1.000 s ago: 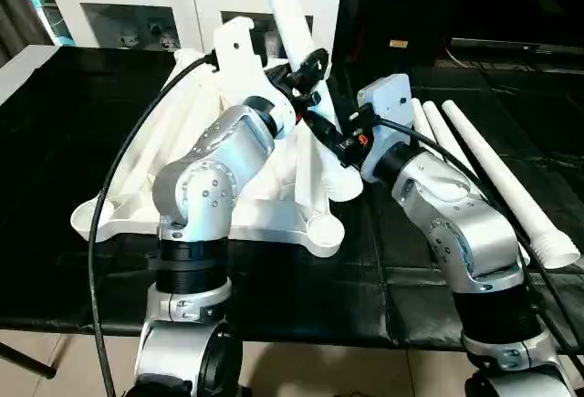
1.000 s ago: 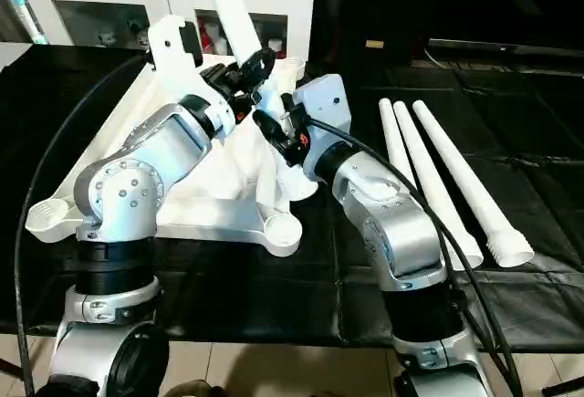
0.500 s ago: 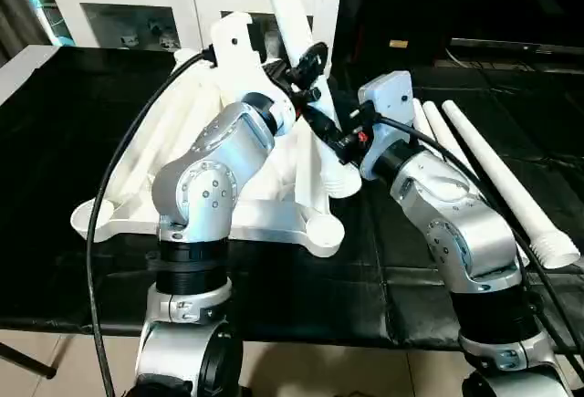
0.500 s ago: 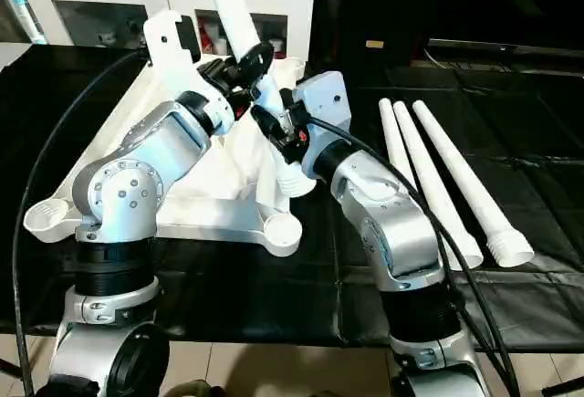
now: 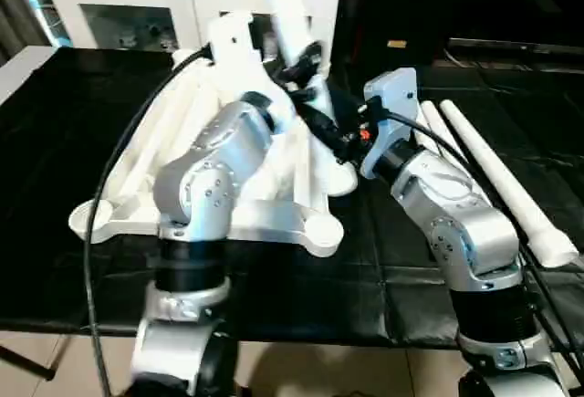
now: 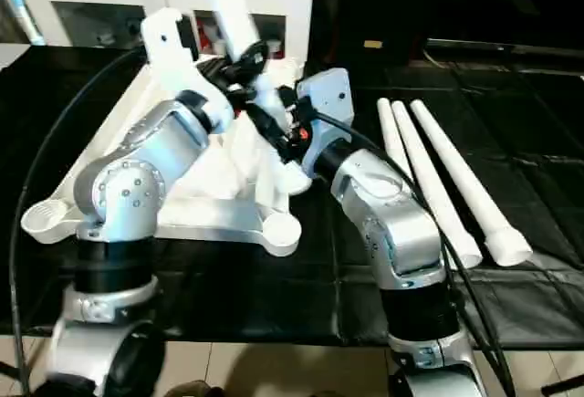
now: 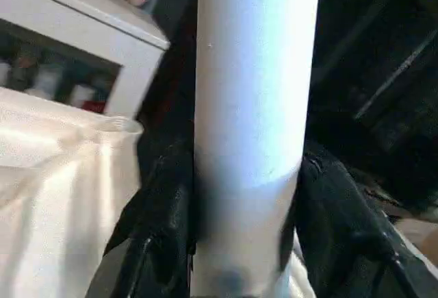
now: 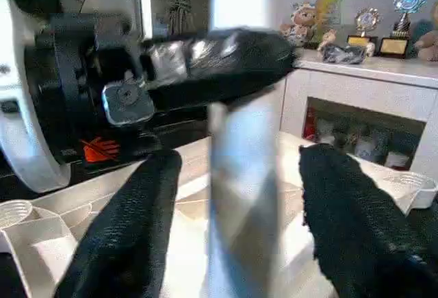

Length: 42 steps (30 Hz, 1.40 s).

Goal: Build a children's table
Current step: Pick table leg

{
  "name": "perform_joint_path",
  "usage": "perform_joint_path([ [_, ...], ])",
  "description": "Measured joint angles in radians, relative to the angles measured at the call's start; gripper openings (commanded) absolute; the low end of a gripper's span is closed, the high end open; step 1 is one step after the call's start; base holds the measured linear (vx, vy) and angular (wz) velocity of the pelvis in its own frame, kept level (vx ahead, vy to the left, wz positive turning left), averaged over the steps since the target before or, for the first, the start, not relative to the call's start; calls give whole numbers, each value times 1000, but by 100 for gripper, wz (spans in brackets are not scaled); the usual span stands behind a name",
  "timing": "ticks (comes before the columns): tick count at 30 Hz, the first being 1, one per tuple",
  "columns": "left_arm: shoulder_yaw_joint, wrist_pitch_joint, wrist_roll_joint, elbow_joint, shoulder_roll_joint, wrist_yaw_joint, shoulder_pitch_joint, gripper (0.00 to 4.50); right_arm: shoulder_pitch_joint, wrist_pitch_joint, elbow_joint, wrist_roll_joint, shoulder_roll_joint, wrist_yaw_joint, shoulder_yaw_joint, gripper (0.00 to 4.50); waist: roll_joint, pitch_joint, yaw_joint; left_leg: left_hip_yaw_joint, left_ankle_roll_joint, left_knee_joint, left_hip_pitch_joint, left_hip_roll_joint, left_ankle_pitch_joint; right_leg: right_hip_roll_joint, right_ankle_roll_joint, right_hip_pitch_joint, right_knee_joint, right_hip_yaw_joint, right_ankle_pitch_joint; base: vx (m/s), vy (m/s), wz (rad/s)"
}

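Tabletop [image 5: 274,224] lying underside up on black-covered bench [image 5: 55,141], flat, the white cabinet [image 5: 137,5] behind. Corner sockets at the two near corners empty; no leg seen fully seated in any socket. One leg [image 5: 290,0] upright over the top's right side, threaded end [image 6: 294,176] low beside the rim, whether started in a socket not determinable. Three spare legs [image 6: 438,187] lying side by side on the bench, well apart to the right, untouched. Judged early stage: first leg in hand, three more to fit, top then to be turned over.

Left gripper [image 7: 239,243] clamped on the upright leg, black fingers [image 7: 157,229] pressed to either side of the tube. Right gripper [image 8: 236,236] lower on the same leg, fingers [image 8: 130,236] standing apart with daylight each side of the tube, not gripping.

Head views: overall layout, spare legs, empty sockets. Left wrist view: contact of pads on tube confirmed. Right wrist view: gap at own fingers, left gripper crossing above, far corner socket [image 8: 410,185] empty.
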Motion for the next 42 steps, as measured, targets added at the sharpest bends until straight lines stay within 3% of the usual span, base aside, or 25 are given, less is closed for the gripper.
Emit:
perform_joint_path([
  [2, 3, -15, 10, 20, 21, -6, -7, 181, 1, 0, -12, 11, -20, 26, -13, 334, 0, 0, 1, 0, 0, 0, 0, 0, 0, 0, 0, 0, 0, 0, 0, 0, 0, 0],
  [5, 11, -38, 26, 50, 59, -16, -29, 181, 8, 14, -69, 97, -36, 90, -49, 360, 1, 0, 3, 0, 0, 0, 0, 0, 0, 0, 0, 0, 0, 0, 0, 0, 0, 0],
  [8, 20, -64, 32, 76, 78, -37, -37, 181, 9, 31, -94, 132, -36, 94, -82, 379, 1, 0, 4, 0, 0, 0, 0, 0, 0, 0, 0, 0, 0, 0, 0, 0, 0, 0],
  [16, 13, -79, 42, 138, 132, -134, -37, 181, 7, 155, -63, 226, -16, 39, -155, 436, 1, 0, 5, 0, 1, 1, 0, 0, 1, 0, -1, 0, 0, 0, 2, 0, 0, 0],
  [21, 9, -89, 18, 192, 195, -279, -61, 181, -13, 104, -50, 197, -50, 42, -158, 450, 2, 1, 6, 0, 0, 1, 0, 0, 2, 0, -1, 0, 0, 0, 3, 0, 0, 0],
  [23, 27, -72, -54, 212, 219, -402, -76, 181, -24, 114, -44, 227, -96, 103, -170, 450, 2, 1, 8, 0, 0, 1, 0, 0, 2, 0, -1, 0, 0, 0, 2, 0, 0, 0],
  [27, 36, -56, -119, 222, 273, -579, -80, 180, -29, 149, -34, 283, -123, 162, -197, 450, 3, 1, 6, 0, 0, 1, 0, 0, 2, 0, -1, 0, 0, 0, 3, 0, 0, 0],
  [29, 35, -45, -143, 219, 284, -646, -80, 180, -41, 158, -31, 289, -136, 181, -199, 450, 3, 1, 6, 0, 0, 1, 0, 0, 2, 0, -1, 0, 1, 0, 3, 0, 0, 0],
  [35, -18, -27, -172, 194, 326, -798, -70, 180, -39, 265, -44, 437, -209, 361, -188, 450, 3, 1, 9, 0, 0, 1, 1, 0, 2, 0, -1, 1, 2, 0, 3, 0, 0, 0],
  [42, -60, -6, -214, 119, 357, -937, -52, 180, 16, 305, -66, 433, -273, 471, -96, 450, 3, 1, 9, 0, 0, 2, 2, 0, 2, 0, -1, 1, 3, 0, 3, 0, 0, 0],
])
